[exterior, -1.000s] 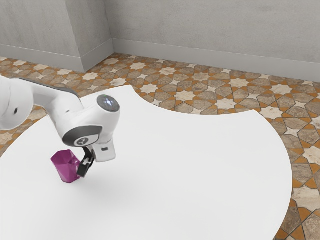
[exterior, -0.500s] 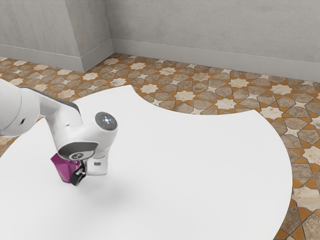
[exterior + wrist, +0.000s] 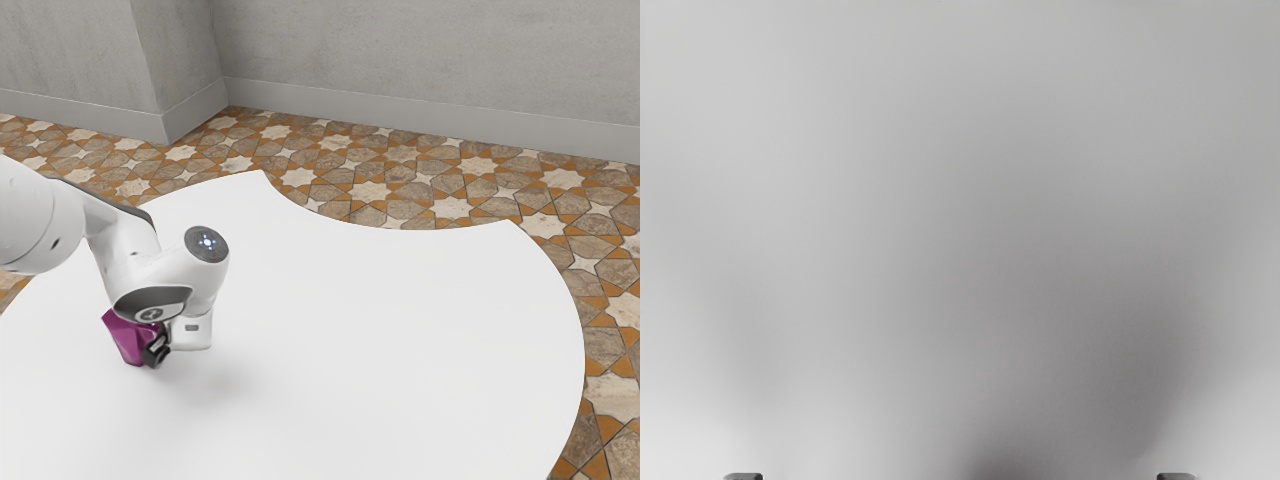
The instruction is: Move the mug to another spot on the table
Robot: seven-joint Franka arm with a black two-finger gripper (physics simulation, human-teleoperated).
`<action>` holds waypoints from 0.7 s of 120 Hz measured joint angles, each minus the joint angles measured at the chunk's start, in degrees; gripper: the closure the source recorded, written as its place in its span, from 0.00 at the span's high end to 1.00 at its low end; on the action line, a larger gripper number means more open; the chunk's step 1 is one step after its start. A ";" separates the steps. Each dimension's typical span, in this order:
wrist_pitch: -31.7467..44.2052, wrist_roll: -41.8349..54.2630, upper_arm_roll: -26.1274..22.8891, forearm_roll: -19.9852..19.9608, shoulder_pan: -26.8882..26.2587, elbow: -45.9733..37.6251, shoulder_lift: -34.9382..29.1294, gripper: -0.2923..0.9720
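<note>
Down low at the white table [image 3: 400,330] with the jaws, black, peeking out just beneath the white hand [image 3: 192,328] in the exterior view and tucked right against the lower corner of the magenta mug [image 3: 124,342], on its side toward the exterior view's right. Has the jaws wide open, not grasping the mug. Places the mug on the table, near its rim at the exterior view's left, faceted in look, with its upper part covered by the grey-faced wrist [image 3: 150,300] directly above it. Just beyond the hand, toward the exterior view's right, leaves a faint soft shadow [image 3: 215,378] on the tabletop. Higher up, shows a round joint cap with a small blue-white light [image 3: 205,241], then the thick white arm [image 3: 50,225] running in from the exterior view's left and bending down toward the mug. From the wrist view, looks straight onto plain white table [image 3: 940,150], with a dim grey shadow [image 3: 1020,440] thickening close under the hand. Farther out, takes in the table's broad curved edge, with a concave bite cut into its far side. Past that, over a floor [image 3: 450,190] of orange, brown and cream star-patterned tiles, as far as a pale baseboard [image 3: 420,108] and rough grey concrete walls [image 3: 400,50] meeting at a corner toward the exterior view's upper left.
</note>
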 joint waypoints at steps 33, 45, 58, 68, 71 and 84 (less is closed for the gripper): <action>0.36 -1.85 0.03 0.14 -0.02 -0.35 0.08 0.49; 0.29 -2.55 0.13 0.38 0.06 -0.47 0.08 0.46; 0.42 -3.24 0.34 0.49 0.07 -0.32 0.14 0.44; 0.53 -3.73 0.44 0.53 0.08 -0.15 0.23 0.44; 0.56 -3.87 0.47 0.54 0.07 -0.09 0.24 0.44; 0.64 -4.41 1.02 0.60 0.02 0.04 0.32 0.44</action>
